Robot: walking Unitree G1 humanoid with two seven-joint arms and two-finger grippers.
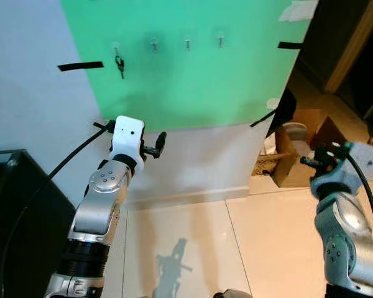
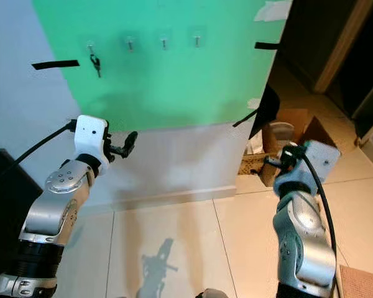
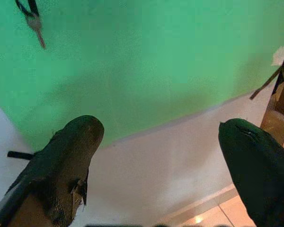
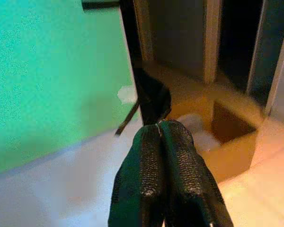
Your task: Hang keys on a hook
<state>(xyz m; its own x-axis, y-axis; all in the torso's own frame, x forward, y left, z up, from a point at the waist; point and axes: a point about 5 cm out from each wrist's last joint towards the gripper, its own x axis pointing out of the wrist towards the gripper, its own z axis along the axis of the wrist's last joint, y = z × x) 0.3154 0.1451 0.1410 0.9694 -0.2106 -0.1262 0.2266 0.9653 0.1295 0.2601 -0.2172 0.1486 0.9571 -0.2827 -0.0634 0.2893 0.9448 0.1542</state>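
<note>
A dark bunch of keys hangs from the leftmost hook of a row on the green wall panel. Three other hooks to its right are bare. My left gripper is raised in front of the wall, below the keys and a little to their right. It is open with nothing between its fingers. The left wrist view catches the keys at the frame's corner. My right gripper is held up far to the right, shut and empty, its fingers pressed together.
A black cabinet stands close by my left arm. Past the panel's right edge sit cardboard boxes and a basket, beside a dark doorway. Pale floor tiles lie below the wall.
</note>
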